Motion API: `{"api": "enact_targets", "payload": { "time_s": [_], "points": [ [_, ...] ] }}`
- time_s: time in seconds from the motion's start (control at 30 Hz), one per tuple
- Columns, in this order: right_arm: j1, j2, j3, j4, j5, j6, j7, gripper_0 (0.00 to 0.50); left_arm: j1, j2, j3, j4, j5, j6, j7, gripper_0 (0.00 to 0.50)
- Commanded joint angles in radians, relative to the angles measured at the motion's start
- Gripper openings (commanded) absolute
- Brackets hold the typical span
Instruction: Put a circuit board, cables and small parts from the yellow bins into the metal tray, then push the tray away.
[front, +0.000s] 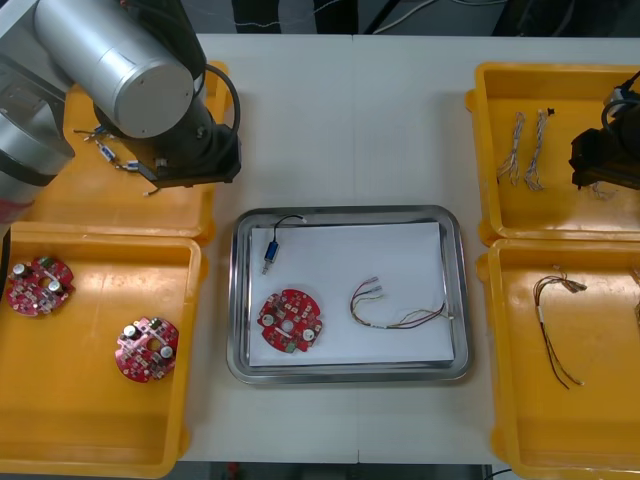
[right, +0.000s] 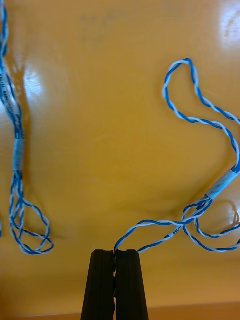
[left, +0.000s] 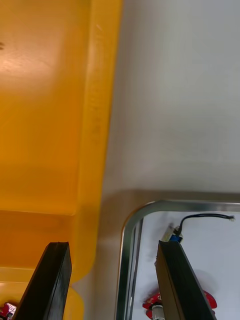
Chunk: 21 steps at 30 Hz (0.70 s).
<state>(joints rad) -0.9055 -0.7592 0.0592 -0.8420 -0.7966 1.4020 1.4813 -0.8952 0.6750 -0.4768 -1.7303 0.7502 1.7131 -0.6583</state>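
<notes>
Yellow bins (front: 90, 400), four, ring the metal tray (front: 345, 213) (white inside), which holds one circuit board (front: 291, 322), one red and yellow cable (front: 395, 315), one small metal part (front: 270, 255). Two more circuit boards (front: 147, 350) lie in the eight o'clock bin. At two o'clock the right end effector (right: 116, 257) grips a twisted blue and white cable (right: 200, 107); the left end effector (left: 112, 245) hangs released at ten.
</notes>
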Motion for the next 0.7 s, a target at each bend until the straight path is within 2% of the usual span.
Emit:
{"api": "enact_targets", "payload": {
  "time_s": [0.03,0.17,0.63,0.67,0.7],
  "points": [
    [-0.067,0.05,-0.036,-0.006,0.06,0.028,-0.022,0.0,-0.037,0.054,0.041,0.037,-0.005,-0.029,0.083,0.5],
    [-0.084,0.087,-0.07,-0.006,0.114,0.049,-0.026,0.0,-0.039,0.069,0.047,0.08,-0.015,-0.055,0.078,0.5],
    [-0.095,0.113,-0.07,-0.006,0.12,0.048,-0.026,0.0,-0.037,0.098,0.067,0.182,-0.037,-0.106,0.075,0.5],
    [-0.095,0.113,-0.07,-0.006,0.119,0.048,-0.024,0.081,-0.037,0.1,0.067,0.195,-0.038,-0.109,0.077,0.5],
    [-0.095,0.112,-0.07,-0.006,0.12,0.046,-0.026,0.19,-0.037,0.1,0.069,0.204,-0.042,-0.113,0.078,0.5]
  ]
}}
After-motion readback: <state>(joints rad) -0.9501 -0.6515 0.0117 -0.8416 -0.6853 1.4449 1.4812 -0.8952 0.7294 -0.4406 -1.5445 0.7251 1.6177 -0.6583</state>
